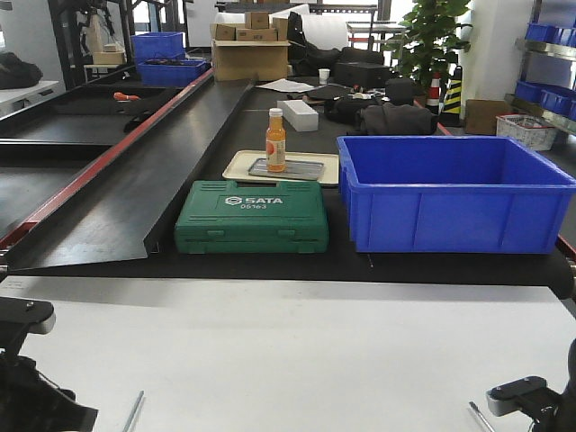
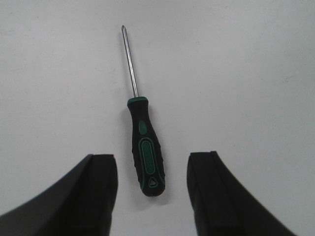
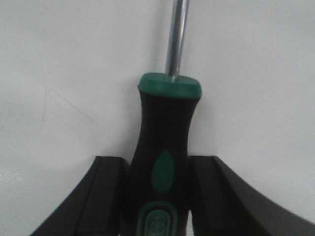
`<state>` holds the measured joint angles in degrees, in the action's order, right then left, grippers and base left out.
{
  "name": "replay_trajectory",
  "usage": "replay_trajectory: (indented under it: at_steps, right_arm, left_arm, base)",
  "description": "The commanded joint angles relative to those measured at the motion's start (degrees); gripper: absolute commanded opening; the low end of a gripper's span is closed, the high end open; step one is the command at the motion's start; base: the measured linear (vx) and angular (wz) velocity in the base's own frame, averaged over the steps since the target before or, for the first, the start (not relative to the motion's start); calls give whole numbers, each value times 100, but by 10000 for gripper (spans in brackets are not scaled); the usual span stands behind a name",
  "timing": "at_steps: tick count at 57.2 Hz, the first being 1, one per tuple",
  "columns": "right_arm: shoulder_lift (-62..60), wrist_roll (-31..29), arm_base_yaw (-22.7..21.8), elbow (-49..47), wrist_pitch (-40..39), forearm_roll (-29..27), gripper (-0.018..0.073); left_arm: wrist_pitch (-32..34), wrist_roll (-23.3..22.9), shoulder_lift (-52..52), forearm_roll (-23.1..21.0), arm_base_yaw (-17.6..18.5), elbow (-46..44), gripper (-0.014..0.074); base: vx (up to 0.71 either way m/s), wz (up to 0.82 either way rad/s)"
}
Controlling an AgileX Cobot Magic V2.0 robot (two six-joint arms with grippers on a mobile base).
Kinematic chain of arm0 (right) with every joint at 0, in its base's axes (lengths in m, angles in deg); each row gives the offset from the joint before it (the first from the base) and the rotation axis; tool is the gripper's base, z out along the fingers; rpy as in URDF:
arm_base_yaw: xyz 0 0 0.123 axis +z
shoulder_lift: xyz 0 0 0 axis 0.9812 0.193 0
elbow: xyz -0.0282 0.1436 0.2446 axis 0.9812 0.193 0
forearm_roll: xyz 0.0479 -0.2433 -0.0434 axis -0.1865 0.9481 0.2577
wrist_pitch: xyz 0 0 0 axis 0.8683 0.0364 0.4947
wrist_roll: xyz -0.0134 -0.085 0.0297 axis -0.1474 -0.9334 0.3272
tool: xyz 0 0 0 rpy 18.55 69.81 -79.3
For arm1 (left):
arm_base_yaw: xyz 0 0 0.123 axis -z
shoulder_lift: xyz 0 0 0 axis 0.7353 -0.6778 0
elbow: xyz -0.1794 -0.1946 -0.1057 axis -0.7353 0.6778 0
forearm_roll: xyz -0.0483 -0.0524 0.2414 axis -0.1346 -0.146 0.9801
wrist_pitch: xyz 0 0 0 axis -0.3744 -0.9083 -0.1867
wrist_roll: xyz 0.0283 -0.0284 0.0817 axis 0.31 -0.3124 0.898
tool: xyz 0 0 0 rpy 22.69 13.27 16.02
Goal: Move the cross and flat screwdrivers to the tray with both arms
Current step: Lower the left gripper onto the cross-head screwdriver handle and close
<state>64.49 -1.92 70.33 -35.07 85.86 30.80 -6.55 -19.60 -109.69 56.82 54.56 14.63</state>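
The left gripper (image 2: 151,169) is spread wide. Its two black fingers (image 2: 93,191) sit on each side of the first screwdriver (image 2: 142,132) and do not touch it. It lies flat on the smooth white table (image 2: 246,73). The right gripper (image 3: 157,169) squeezes the fat black-and-green handle of the second screwdriver (image 3: 165,123). Its shiny thin shaft points away. The grey metal tray (image 1: 306,168) sits far back, under an orange bottle (image 1: 275,144).
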Motion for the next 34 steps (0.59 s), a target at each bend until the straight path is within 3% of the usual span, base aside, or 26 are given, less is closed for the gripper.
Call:
replay_trajectory:
  at_steps: [1,3,12,18,34]
  right_arm:
    - [-93,45,-22,-89,295,-57,42]
    - [-79,60,-22,-94,315,-79,-16]
    - [-81,495,-22,-94,238,-192,-11]
    - [-81,730,-22,-94,125,-344,-10]
    - [-81,754,-22,-94,-11,-948,-10]
  left_arm:
    - [239,-11,165,-82,-6,-149,468]
    - [239,-11,165,-82,-6,-149,468]
    - [162,-57,165,-112,-6,-149,468]
    - [-92,-345,165,-191,-6,-149,468]
    - [-328,-622,134,-180,-6,-156,468]
  base:
    - [0,0]
    - [0,0]
    - [0,0]
    - [0,0]
    - [0,0]
